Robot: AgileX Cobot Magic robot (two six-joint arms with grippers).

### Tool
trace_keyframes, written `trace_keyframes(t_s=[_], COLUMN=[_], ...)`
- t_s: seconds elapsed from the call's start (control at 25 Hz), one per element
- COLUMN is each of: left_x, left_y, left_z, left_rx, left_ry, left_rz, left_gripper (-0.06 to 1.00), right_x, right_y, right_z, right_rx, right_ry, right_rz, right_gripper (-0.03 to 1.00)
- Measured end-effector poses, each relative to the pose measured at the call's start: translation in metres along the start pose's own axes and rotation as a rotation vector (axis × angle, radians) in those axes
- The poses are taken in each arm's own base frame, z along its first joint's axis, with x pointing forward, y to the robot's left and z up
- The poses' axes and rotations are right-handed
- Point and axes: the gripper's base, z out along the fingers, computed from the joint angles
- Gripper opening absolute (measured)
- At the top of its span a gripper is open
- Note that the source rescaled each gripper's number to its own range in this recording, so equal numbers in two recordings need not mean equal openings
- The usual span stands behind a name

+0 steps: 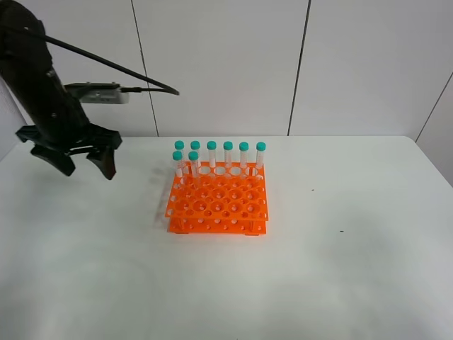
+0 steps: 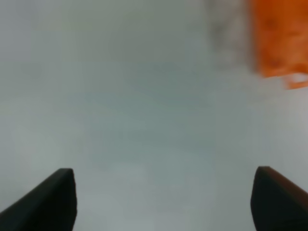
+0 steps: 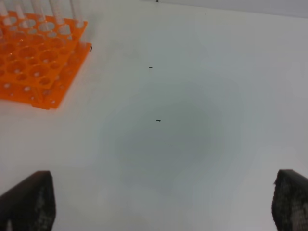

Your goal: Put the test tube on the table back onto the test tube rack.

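Note:
The orange test tube rack [image 1: 219,205] stands mid-table. Several teal-capped tubes [image 1: 211,152] stand upright in its back rows. I see no test tube lying on the white table [image 1: 340,276] in any view. My left gripper [image 1: 88,168] hangs open and empty above the table, left of the rack and apart from it. In the left wrist view its gripper [image 2: 163,202] is spread wide over bare table, with the rack [image 2: 279,38] a blurred orange patch. My right gripper [image 3: 159,202] is open and empty over bare table, with the rack [image 3: 33,62] off to one side.
A white panelled wall [image 1: 226,64] stands behind the table. A black cable [image 1: 120,69] runs from the left arm. Small dark specks [image 3: 158,120] mark the tabletop right of the rack.

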Motion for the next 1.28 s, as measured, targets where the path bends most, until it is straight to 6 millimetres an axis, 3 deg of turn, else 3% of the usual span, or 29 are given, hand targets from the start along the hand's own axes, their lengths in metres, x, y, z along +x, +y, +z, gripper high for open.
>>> trace_keyframes(t_s=[0.16, 0.28, 0.4, 0.64, 0.92, 1.04, 1.28], left_x=[0.009, 0.02, 0.044, 0.126, 0.234, 0.271, 0.321], left_y=[0.039, 0.043, 0.039, 0.029, 0.016, 0.012, 0.006], left_z=[-0.003, -0.013, -0.024, -0.053, -0.058, -0.058, -0.08], left_rx=[-0.036, -0.039, -0.036, -0.04, -0.052, -0.061, -0.082], left_ry=[0.057, 0.042, 0.041, -0.019, -0.244, -0.39, -0.725], left_rz=[-0.1, -0.115, -0.114, -0.107, -0.111, -0.109, -0.101], left_gripper=[1.0, 1.0, 1.0, 1.0, 1.0, 1.0, 1.0], right_x=[0.0, 0.0, 0.0, 0.0, 0.0, 0.0, 0.0], right_y=[0.0, 0.0, 0.0, 0.0, 0.0, 0.0, 0.0], right_z=[0.0, 0.0, 0.0, 0.0, 0.0, 0.0, 0.0], right_rx=[0.0, 0.0, 0.0, 0.0, 0.0, 0.0, 0.0], right_ry=[0.0, 0.0, 0.0, 0.0, 0.0, 0.0, 0.0], right_rz=[0.0, 0.0, 0.0, 0.0, 0.0, 0.0, 0.0], right_gripper=[1.0, 1.0, 1.0, 1.0, 1.0, 1.0, 1.0])
